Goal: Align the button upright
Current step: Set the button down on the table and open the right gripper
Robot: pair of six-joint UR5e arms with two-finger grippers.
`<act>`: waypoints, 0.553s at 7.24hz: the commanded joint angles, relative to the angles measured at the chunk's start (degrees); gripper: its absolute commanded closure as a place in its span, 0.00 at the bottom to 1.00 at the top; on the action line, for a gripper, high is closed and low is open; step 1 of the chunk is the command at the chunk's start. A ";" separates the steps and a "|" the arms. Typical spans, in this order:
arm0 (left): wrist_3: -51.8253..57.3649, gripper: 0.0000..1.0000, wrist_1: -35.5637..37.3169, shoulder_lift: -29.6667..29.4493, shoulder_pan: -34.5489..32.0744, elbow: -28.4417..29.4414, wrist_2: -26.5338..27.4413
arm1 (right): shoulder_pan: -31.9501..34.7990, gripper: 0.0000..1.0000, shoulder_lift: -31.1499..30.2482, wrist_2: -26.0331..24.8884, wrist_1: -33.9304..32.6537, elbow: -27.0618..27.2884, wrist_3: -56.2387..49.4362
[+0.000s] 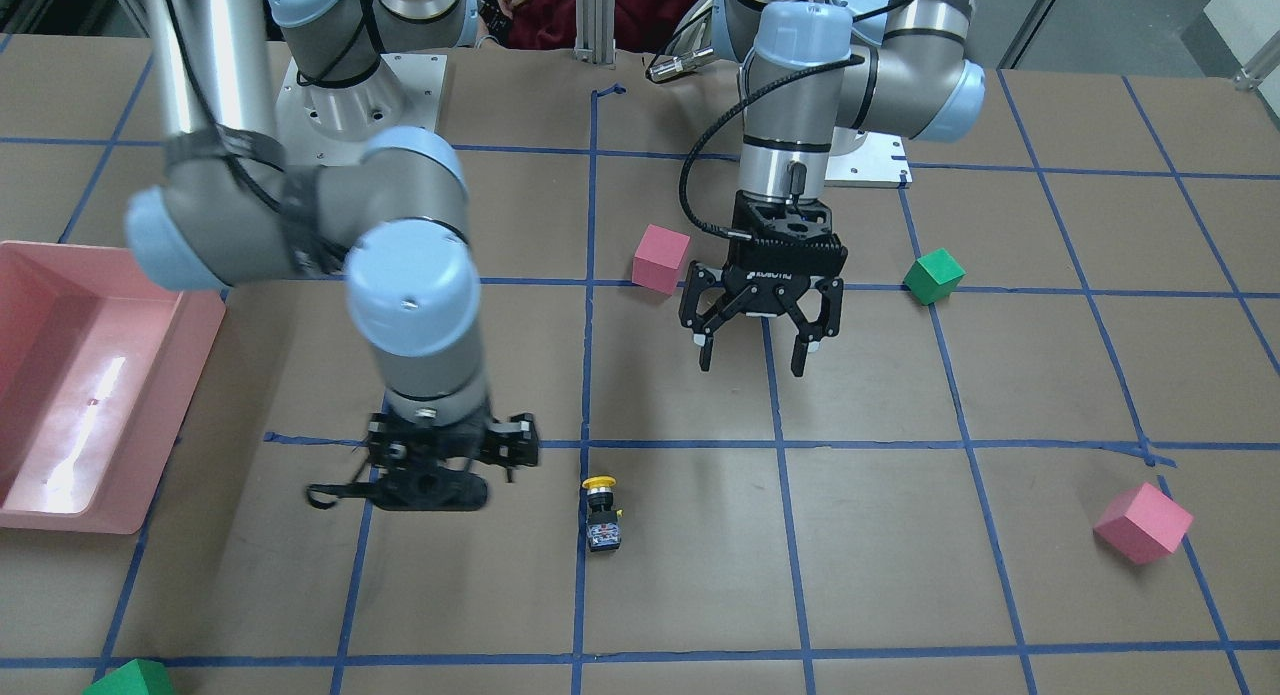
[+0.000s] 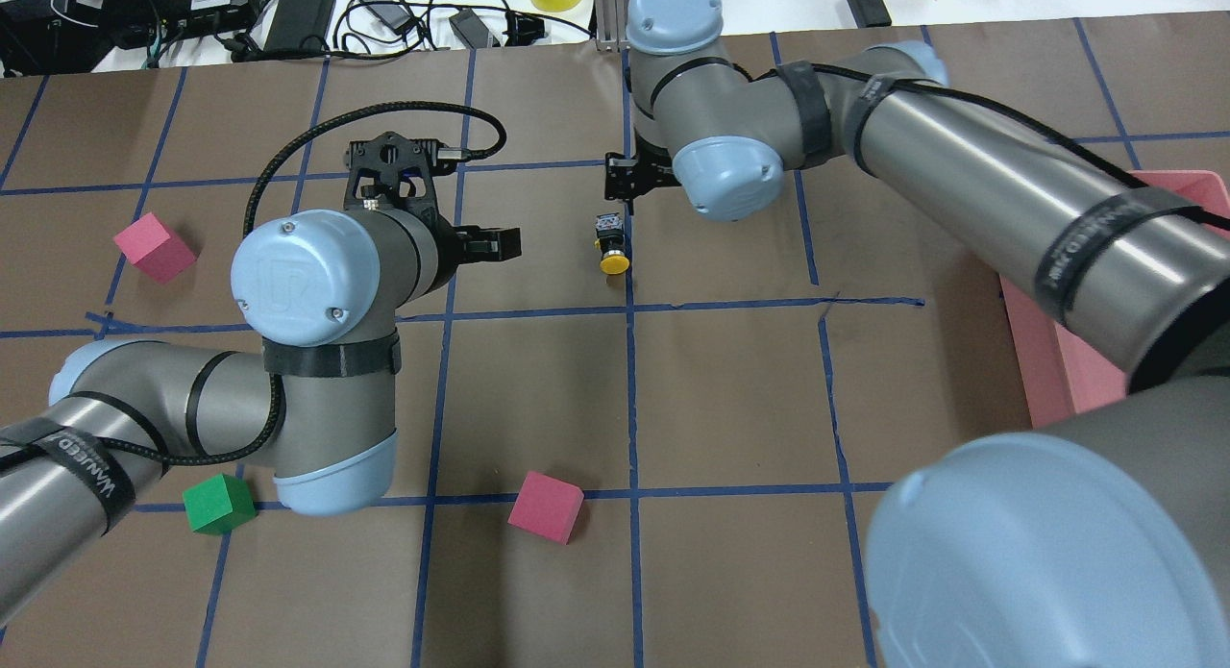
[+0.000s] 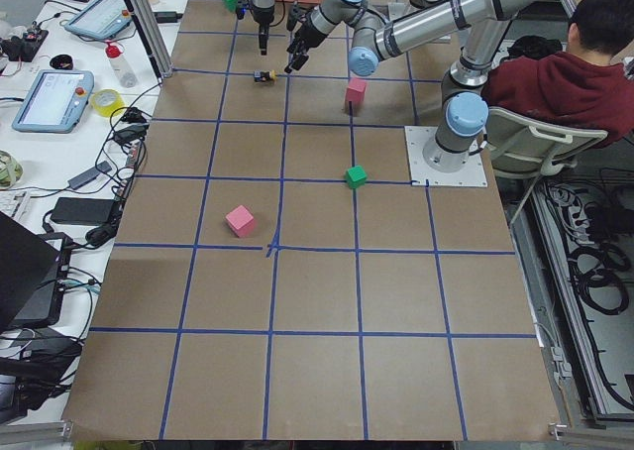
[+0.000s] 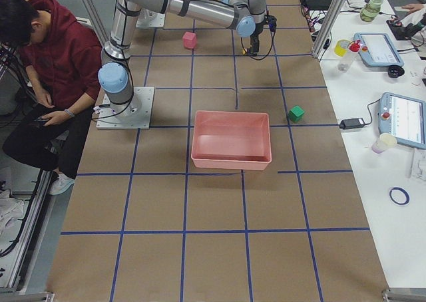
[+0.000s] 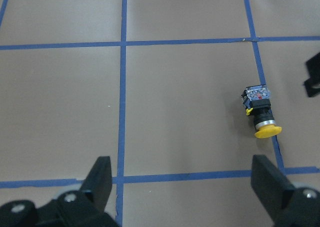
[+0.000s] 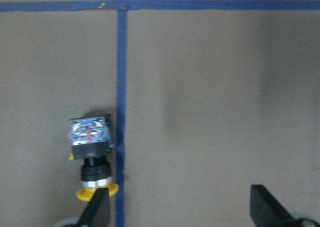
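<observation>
Brown-papered tabletop (image 1: 900, 575) holds the button (image 1: 601, 512) on its side at lower centre of the front view, ungrasped, with left claw (image 1: 752, 363) and right claw (image 6: 177, 189) both spread wide and empty; the approach seems in hand, and next it needs gripping and tipping onto its base.

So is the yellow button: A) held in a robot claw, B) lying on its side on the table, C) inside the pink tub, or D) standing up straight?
B: the button lies tipped over on the table, with its cap pointing sideways.
</observation>
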 commanded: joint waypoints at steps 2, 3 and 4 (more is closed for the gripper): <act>-2.97 0.00 11.74 -10.18 -3.15 2.59 2.65 | -7.39 0.00 -13.60 -1.22 18.14 2.53 -5.90; -5.16 0.00 11.93 -13.18 -5.94 5.57 6.06 | -7.48 0.00 -16.33 -0.96 21.26 2.44 -5.90; -7.80 0.00 11.93 -16.25 -8.75 8.99 8.19 | -7.40 0.00 -19.23 -0.26 22.33 2.35 -5.99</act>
